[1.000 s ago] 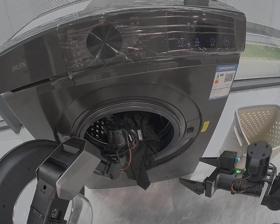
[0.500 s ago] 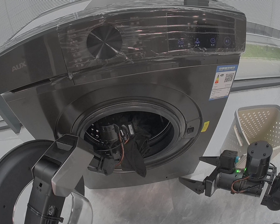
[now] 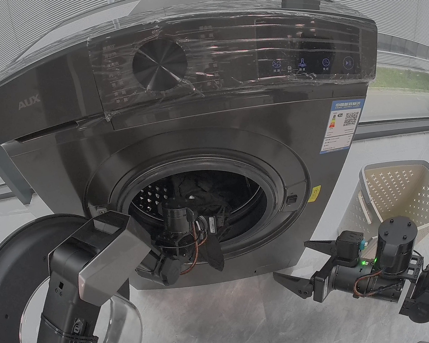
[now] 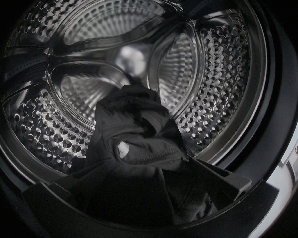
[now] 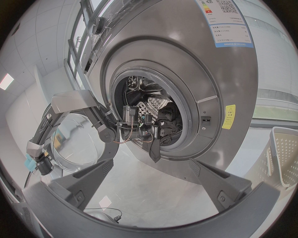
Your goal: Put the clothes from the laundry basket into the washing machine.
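A dark garment point(image 4: 136, 145) lies bunched in the steel drum point(image 4: 217, 77) of the washing machine point(image 3: 184, 132). One end of it hangs out over the lower door rim point(image 3: 212, 255). My left gripper point(image 4: 139, 189) is at the drum mouth, open, its fingers point(image 4: 226, 182) spread wide with the cloth draped between them. The white laundry basket point(image 3: 403, 192) stands on the floor to the right of the machine; no clothes show in it. My right gripper point(image 3: 304, 265) hovers low in front of the basket, open and empty.
The round glass door point(image 3: 12, 287) stands swung open at the left, beside my left arm. Grey floor tiles point(image 3: 233, 322) lie free in front of the machine. Windows run behind the machine.
The hanging tail of the dark garment has grown shorter, with more cloth inside the drum. My left wrist shifted left, then back right and lower. The right arm stayed still.
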